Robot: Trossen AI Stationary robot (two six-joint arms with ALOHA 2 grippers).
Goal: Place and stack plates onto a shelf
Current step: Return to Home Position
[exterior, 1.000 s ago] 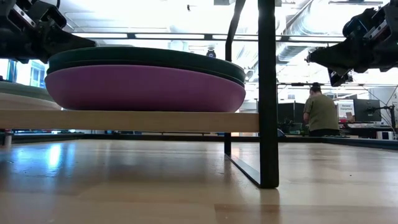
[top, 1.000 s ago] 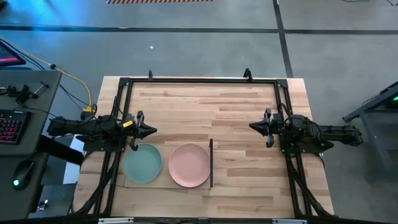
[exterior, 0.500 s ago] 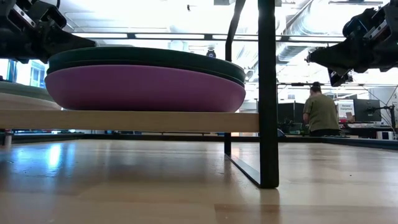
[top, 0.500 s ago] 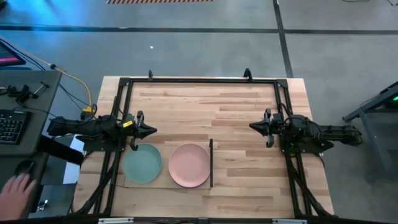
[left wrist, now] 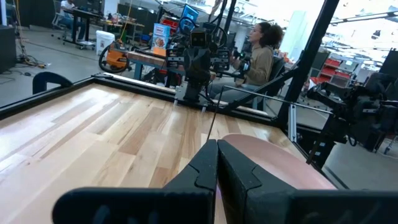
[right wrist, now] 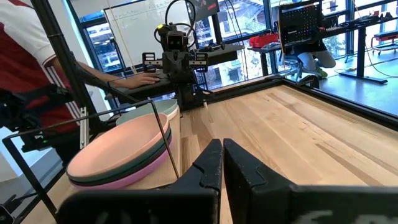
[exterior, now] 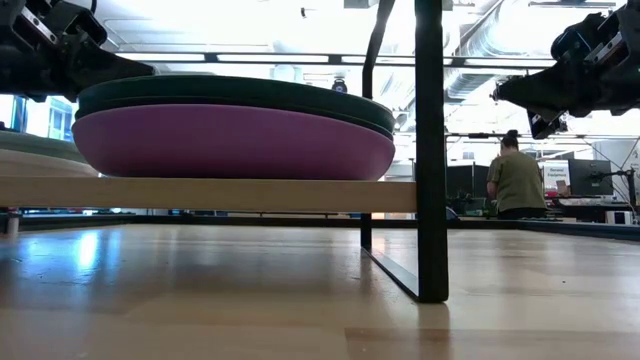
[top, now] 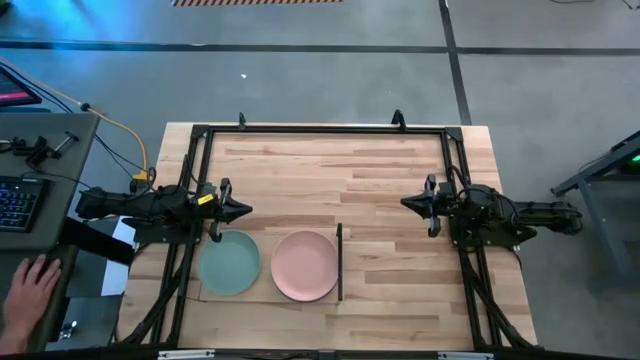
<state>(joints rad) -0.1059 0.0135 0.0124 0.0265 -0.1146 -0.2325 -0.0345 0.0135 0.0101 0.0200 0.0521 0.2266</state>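
Two stacks of plates rest on the pale plywood shelf (top: 268,296), a board raised above the table (exterior: 250,193) near its near-left edge. One stack has the pink plate (top: 305,265) on the dark teal plate (exterior: 240,92) on the purple plate (exterior: 235,142). The other stack is topped by the pale mint plate (top: 228,262). The right wrist view shows both stacks, pink (right wrist: 118,149) and mint (right wrist: 155,109). My left gripper (top: 245,210) hovers shut just beyond the mint plate. My right gripper (top: 405,203) hovers shut over the table's right half.
A black frame (top: 320,130) runs round the tabletop, and a black upright (exterior: 430,150) stands at the shelf's right end. Bare butcher-block wood (top: 330,180) lies between the arms. A person's hand (top: 30,285) is at the desk left of the table. People are in the room behind.
Both arms have kept still and the plates have not moved. A person's hand has come into view at the desk left of the table, by the mouse.
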